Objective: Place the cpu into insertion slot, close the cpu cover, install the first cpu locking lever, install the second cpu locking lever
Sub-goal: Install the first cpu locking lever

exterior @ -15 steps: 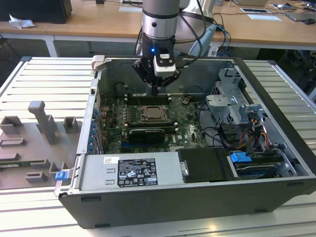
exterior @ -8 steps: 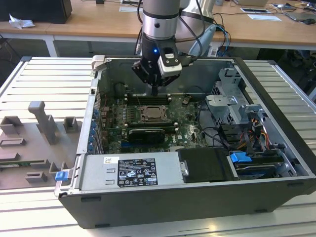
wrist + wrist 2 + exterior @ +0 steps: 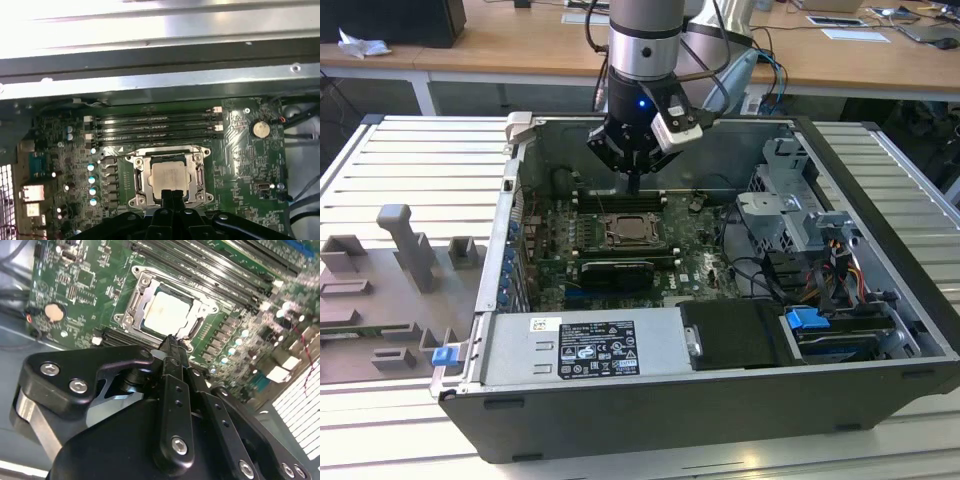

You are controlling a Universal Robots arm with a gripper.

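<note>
Exterior view: open computer case (image 3: 620, 415) lies on slatted counter (image 3: 420, 150), arm reaching down inside, gripper (image 3: 633, 186) hanging above the far edge of the insertion slot (image 3: 638, 232) on the green board. Black graphics card (image 3: 617, 272) sits just in front of the slot, grey fixture blocks (image 3: 405, 250) on the counter toward the exterior view's left. In both wrist views the cpu (image 3: 167, 314) (image 3: 170, 175) sits seated in the slot, pale face up. The cpu cover (image 3: 136, 299) (image 3: 200, 172) lies flat down around it, chip face showing through the window. Gripper fingers are pressed together with nothing between them, tip in the air clearly above the slot and cpu, not touching. Long black memory slots (image 3: 155, 127) run along the slot's other side, coin battery (image 3: 260, 129) well off to one side. Lever positions too unclear to call.
</note>
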